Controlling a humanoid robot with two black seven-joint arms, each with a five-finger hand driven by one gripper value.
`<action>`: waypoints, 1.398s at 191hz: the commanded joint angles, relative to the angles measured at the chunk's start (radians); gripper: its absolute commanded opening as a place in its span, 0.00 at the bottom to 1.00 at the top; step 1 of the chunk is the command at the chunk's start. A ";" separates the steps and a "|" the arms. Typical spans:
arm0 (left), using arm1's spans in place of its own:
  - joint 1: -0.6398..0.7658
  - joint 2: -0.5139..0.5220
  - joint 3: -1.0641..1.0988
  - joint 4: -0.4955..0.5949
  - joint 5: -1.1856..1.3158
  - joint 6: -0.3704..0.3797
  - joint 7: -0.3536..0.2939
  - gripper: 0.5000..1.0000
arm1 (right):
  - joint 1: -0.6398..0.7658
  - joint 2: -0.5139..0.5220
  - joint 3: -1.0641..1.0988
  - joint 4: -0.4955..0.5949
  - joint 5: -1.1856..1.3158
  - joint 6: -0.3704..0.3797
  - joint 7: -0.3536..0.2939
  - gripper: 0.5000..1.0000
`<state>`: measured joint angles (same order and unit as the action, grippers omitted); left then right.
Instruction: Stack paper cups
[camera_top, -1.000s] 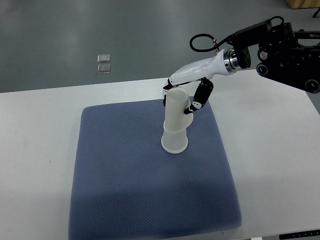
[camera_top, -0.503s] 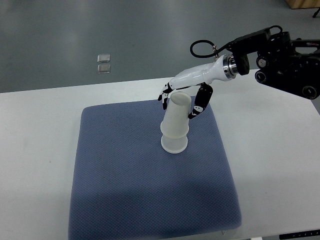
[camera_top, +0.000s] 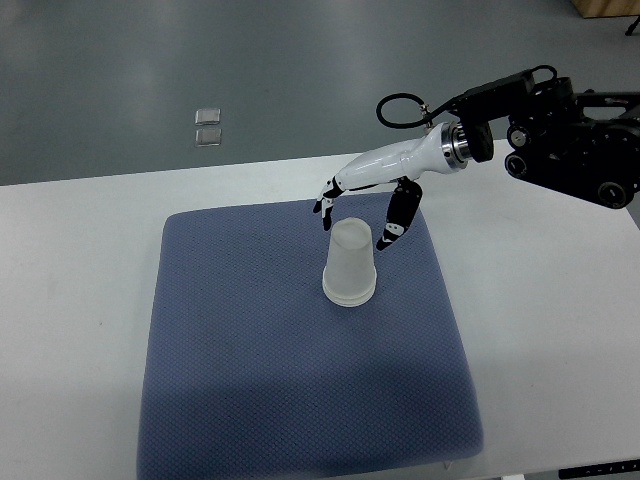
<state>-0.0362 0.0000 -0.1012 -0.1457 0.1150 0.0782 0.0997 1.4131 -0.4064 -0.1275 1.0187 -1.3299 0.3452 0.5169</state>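
A stack of white paper cups (camera_top: 350, 265) stands upside down on the blue-grey mat (camera_top: 250, 360), a little right of its middle. My right hand (camera_top: 355, 215) hovers just above and behind the stack, fingers spread on either side of its top and holding nothing. The white forearm runs up and right to the black arm at the picture's right edge. No left arm shows.
The mat lies on a white table (camera_top: 70, 260). Two small clear items (camera_top: 208, 126) lie on the grey floor beyond the table's far edge. The black arm joint (camera_top: 570, 140) fills the upper right corner.
The upper cup has slid down fully over the lower one, so the stack is shorter. My right hand has let go and sunk slightly, its fingers opening.
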 joint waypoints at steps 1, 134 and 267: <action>-0.001 0.000 0.000 0.000 0.000 0.000 0.000 1.00 | 0.021 -0.011 0.009 0.000 0.000 0.002 0.000 0.81; -0.001 0.000 0.000 0.000 0.000 0.000 0.000 1.00 | 0.000 -0.055 0.223 -0.177 0.879 -0.045 -0.071 0.83; 0.001 0.000 0.000 0.000 0.000 0.000 0.000 1.00 | -0.260 -0.012 0.224 -0.281 1.632 -0.221 -0.209 0.83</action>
<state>-0.0364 0.0000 -0.1012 -0.1457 0.1150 0.0782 0.0997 1.1974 -0.4243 0.0959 0.7379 0.2851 0.1053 0.3218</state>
